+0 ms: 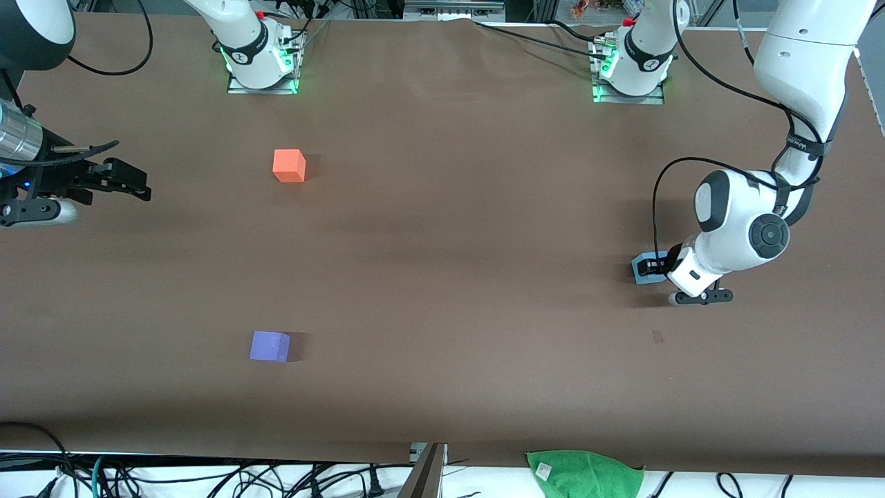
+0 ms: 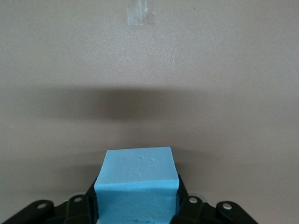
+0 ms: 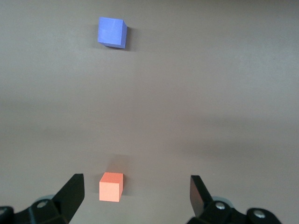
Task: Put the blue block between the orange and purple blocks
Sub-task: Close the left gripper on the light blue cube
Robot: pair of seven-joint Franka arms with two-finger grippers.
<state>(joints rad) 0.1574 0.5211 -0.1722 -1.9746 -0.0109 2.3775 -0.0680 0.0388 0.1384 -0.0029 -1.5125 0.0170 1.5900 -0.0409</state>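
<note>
Brown bench: left hand (image 1: 655, 268) is clamping the blue block (image 1: 644, 268) at its end of the bench. Lifting straight up first, then carrying toward the gap between orange block (image 1: 289, 165) and purple block (image 1: 269, 346). Right hand (image 1: 104, 181) is waiting, wide.

Blue block (image 1: 644, 268) being clamped; orange (image 1: 288, 166), purple (image 1: 269, 346) apart.

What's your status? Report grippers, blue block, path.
Left gripper closing on blue block, down at table. Right gripper open, waiting at its end. Gap between orange block and purple block unobstructed.
</note>
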